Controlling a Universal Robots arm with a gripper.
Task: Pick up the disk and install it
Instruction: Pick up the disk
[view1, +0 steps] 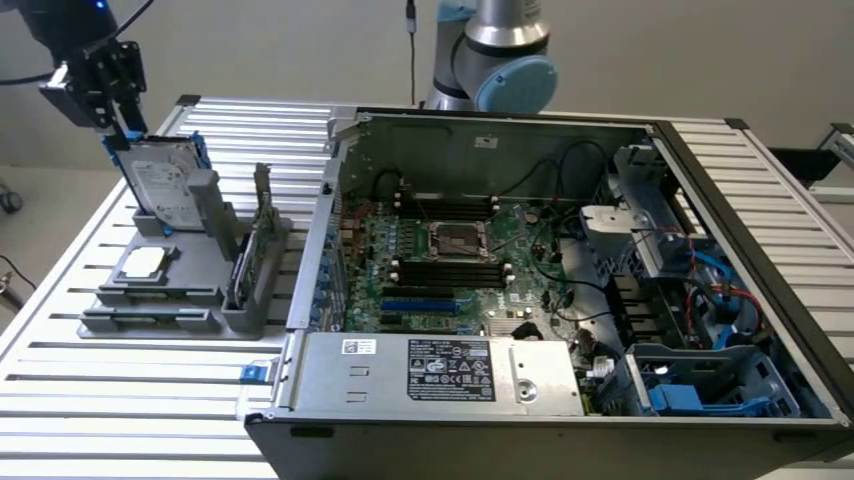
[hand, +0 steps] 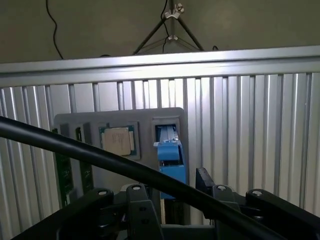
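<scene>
Exterior view | gripper (view1: 123, 135) part open | at top edge of disk (view1: 167, 188)

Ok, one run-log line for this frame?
stage: pre-grasp | gripper: open, at top edge of disk | disk: upright in grey holder, not lifted | computer case: open

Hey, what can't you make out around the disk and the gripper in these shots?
- Lower edge of the disk: exterior view, behind the grey holder.
- Label of the disk: wrist view, seen edge-on, black cable crossing it.
- Whether the gripper touches the disk: exterior view, cannot tell.
</scene>
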